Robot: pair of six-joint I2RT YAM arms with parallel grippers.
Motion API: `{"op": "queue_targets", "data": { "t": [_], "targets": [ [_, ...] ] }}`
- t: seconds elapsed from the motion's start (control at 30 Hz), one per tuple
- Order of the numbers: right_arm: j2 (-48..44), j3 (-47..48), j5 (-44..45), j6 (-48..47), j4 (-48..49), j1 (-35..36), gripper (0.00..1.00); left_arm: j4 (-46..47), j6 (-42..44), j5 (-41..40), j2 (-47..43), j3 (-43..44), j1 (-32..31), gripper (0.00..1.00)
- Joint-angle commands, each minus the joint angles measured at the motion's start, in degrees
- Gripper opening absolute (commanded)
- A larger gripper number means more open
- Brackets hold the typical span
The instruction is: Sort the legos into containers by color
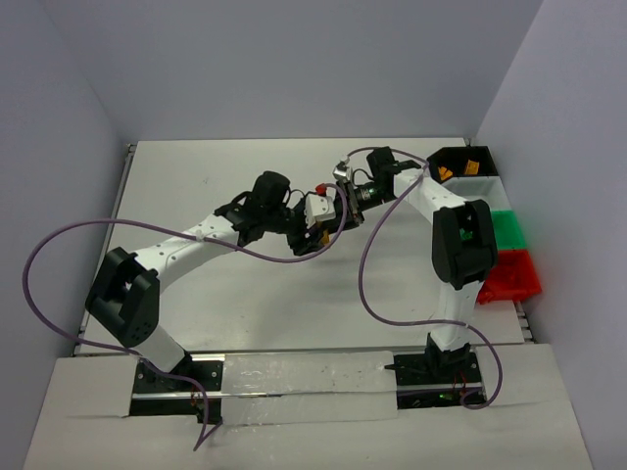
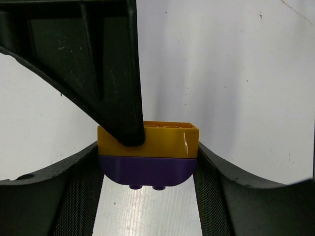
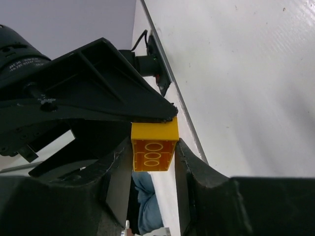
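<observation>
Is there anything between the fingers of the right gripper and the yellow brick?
Nothing visible. The right gripper has its fingers against both sides of the yellow brick. The left gripper holds the purple brick joined to it.

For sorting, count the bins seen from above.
4, along the table's right edge: black bin farthest, white bin, green bin, red bin nearest; right arm overlaps some.

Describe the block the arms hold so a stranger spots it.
Look to the middle of the white table. There, between the left gripper's jaws, sits the block: an orange-yellow layer on purple. Unlike the loose orange pieces in the black bin, it is two-coloured.
</observation>
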Motion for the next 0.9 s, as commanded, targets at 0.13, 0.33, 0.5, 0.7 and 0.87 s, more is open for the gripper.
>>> {"op": "queue_targets", "data": {
  "t": [0.13, 0.33, 0.5, 0.7, 0.87],
  "targets": [
    [-0.15, 2.19, -2.33, -2.14, 0.13, 0.42, 0.0, 1.37, -6.42, -1.09, -0.34, 4.47, 0.37, 0.99],
    [-1.46, 3.07, -2.58, -7.62, -3.44, -0.72, 0.0, -5.15, -12.59, 9.91, -3.76, 6.54, 7.62, 0.99],
    [-2.78, 4.74, -3.28, -8.71, -3.49, -0.75, 0.0, -5.89, -25.06, 27.06, -7.71, 4.65, 18.7, 0.98],
    [-3.69, 7.83, -4.76, -9.49, -2.92, 0.34, 0.0, 16.77, -54.51, 40.78, -11.44, -7.35, 20.47, 0.94],
    [-7.63, 8.7, -2.71, -10.13, -0.56, 2.71, 0.0, 36.11, -70.54, 39.26, -11.67, -13.76, 20.33, 0.92]
  ]
}}
